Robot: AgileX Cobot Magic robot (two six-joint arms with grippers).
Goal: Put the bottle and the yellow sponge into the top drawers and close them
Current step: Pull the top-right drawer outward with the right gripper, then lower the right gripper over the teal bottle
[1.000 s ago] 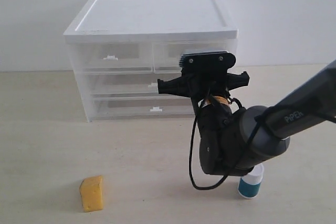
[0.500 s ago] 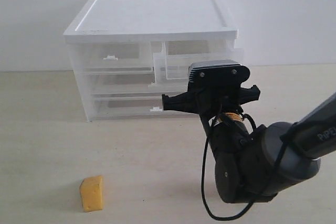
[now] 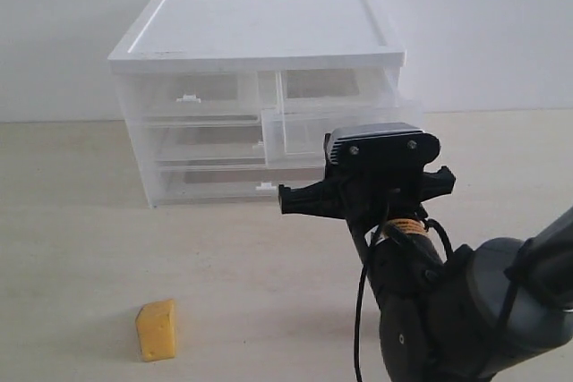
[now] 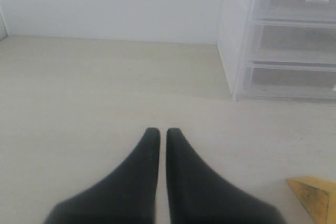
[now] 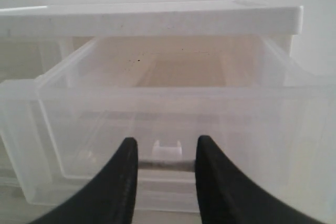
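R gripper (image 5: 167, 146): 2 smooth black tapered fingers (image 5: 123, 182), jaws part-way apart and clamped on a drawer handle. The small white handle (image 5: 167, 149) sits in the gap w/ a finger against each side. Just past the tips is the right top drawer (image 5: 100, 103), a frosted see-through plastic box w/ rounded corners, standing pulled out of the cabinet (image 5: 157, 18).

L gripper (image 4: 159, 131): same black fingers, pressed together to a hairline slit, holding nothing, well above the table (image 4: 79, 87), which is matte pale beige. The yellow sponge (image 3: 156, 330) lies on the table near this gripper, off to one side and not touching. There is 1 only, wedge-shaped w/ a pitted face.

Beyond both grippers is the 1 cabinet – flat white top w/ a raised rim, clear walls. It has 4 drawers: 2 half-width on top, the left top drawer (image 3: 192, 96) flush shut, and 2 full-width drawers (image 3: 210, 143) below, also shut. 3 white handles show in the exterior view. The 4th is hidden by the black camera box (image 3: 382, 145) on the bulky grey R arm (image 3: 466, 310) – it also covers part of the open drawer's front. Farthest back is a plain white wall (image 3: 492, 24).
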